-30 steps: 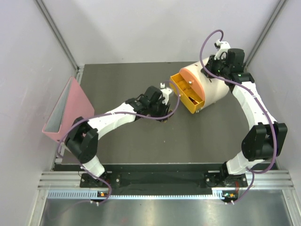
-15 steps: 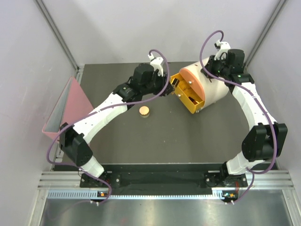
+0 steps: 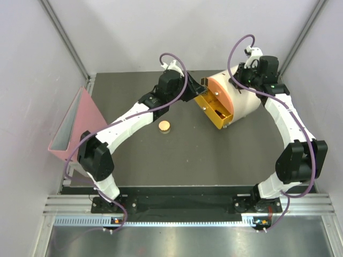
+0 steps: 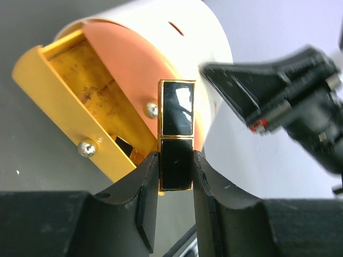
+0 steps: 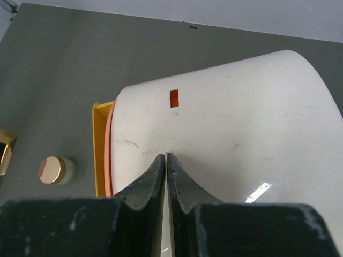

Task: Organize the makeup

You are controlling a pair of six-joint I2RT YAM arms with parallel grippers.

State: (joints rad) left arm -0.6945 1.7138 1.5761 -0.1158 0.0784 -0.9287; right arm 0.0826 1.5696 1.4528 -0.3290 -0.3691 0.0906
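One glossy black-gold rectangular case [image 4: 177, 110] clamped in left gripper [image 4: 176, 159]; right gripper [image 5: 166, 160] closed by rounded cream box [image 5: 241, 123].

- Left arm [image 3: 134, 115]: stretched forward and rightward from its base, elbow bent, wrist at the far end of the reach.
- Left end effector [image 4: 175, 156]: dark fingers partly closed, clamped on the lower half of an upright black-and-gold case [image 4: 177, 107].
- Right arm [image 3: 286, 118]: elbow folded out at the right side, forearm angled back and inward.
- Right end effector [image 5: 166, 158]: fingers closed, tips meeting.
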